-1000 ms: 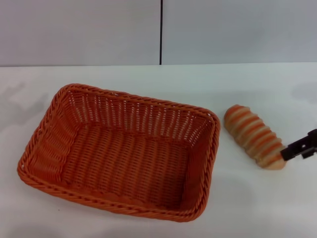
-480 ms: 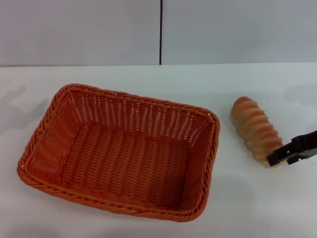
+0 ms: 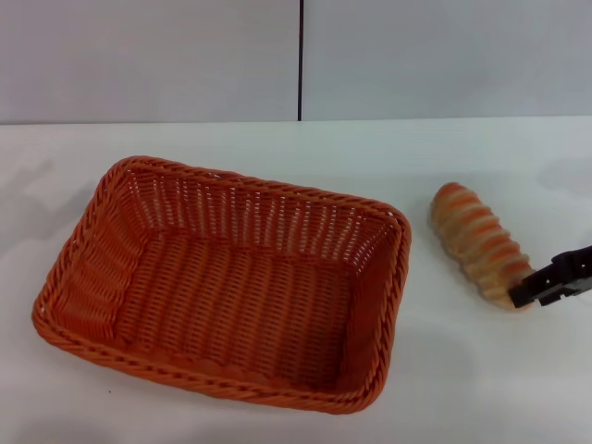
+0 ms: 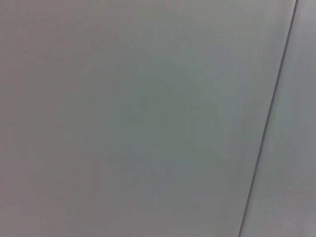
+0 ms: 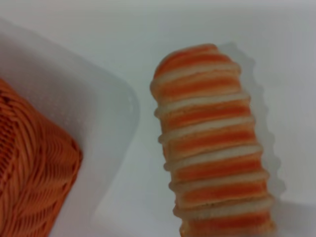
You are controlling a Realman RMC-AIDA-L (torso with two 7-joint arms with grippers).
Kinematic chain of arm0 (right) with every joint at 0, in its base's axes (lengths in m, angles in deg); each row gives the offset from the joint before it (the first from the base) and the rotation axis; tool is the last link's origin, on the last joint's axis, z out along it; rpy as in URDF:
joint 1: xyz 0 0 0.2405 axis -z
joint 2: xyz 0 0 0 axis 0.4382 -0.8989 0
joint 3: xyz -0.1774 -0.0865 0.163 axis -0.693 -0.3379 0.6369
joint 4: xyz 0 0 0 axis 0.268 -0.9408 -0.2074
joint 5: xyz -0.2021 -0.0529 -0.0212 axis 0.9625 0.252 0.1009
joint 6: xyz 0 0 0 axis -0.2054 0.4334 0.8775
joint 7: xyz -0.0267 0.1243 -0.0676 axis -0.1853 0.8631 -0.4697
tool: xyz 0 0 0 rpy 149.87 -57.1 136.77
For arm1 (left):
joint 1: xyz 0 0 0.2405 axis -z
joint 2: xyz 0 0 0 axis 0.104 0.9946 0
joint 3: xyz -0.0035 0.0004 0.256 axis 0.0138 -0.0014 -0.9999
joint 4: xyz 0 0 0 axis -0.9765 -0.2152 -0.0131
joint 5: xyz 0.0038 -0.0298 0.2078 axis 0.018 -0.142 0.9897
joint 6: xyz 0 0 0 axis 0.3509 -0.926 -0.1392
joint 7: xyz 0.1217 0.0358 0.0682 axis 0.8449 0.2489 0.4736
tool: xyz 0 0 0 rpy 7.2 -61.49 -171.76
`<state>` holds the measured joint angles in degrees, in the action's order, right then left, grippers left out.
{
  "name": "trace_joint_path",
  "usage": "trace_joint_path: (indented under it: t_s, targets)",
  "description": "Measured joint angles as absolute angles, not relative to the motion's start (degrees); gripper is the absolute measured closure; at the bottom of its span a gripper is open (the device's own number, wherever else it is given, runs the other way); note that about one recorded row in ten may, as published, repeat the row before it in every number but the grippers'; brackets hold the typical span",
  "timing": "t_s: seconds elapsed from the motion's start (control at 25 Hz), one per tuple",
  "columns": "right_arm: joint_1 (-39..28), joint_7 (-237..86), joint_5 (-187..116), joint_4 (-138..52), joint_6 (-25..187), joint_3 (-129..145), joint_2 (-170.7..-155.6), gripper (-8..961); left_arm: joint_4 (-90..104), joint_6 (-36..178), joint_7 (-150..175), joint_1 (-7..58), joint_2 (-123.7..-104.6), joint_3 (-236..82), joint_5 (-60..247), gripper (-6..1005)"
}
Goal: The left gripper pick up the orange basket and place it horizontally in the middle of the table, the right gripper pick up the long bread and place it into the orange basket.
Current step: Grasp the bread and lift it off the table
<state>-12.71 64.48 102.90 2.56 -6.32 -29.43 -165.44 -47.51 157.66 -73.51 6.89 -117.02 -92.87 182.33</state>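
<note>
I'm worrying that the right gripper (image 3: 541, 288), sitting at the right edge of the frame against the near end of the long bread (image 3: 478, 243), is nudging the loaf and could roll it away instead of seizing it. The bread is lying on the table (image 3: 277, 139) just right of the orange basket (image 3: 227, 282), on the right side of the frame. Only the gripper's black tips are showing, so I cannot tell how wide it is or whether it's gripping anything; it looks to be holding nothing.

A plain grey wall (image 3: 148, 60) stands at the far side, with a dark vertical seam (image 3: 301, 60) near its middle.
</note>
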Motion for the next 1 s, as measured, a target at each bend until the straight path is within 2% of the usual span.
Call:
trace_joint_path:
  t_s: [0.16,0.44,0.48,1.0]
  targets:
    - [-12.0,63.1,100.6,3.4,-5.4,-28.9,-165.54,471,-47.1,157.7,-73.7,6.9,-117.07,-92.9,182.1,187]
    - [-10.5,63.0,96.7,7.9,-5.8,-28.3,-165.33,521,-46.1,157.6,-73.8,6.6,-117.02,-92.9,180.8,187]
    - [-10.3,63.3,96.2,10.6,-6.9,-27.6,-165.41,571,-46.1,157.6,-73.8,6.6,-117.01,-92.9,180.8,187]
    - [-10.3,67.1,93.3,33.7,-16.3,-23.2,-166.36,629,-44.6,157.5,-73.8,7.0,-117.0,-92.9,180.3,188]
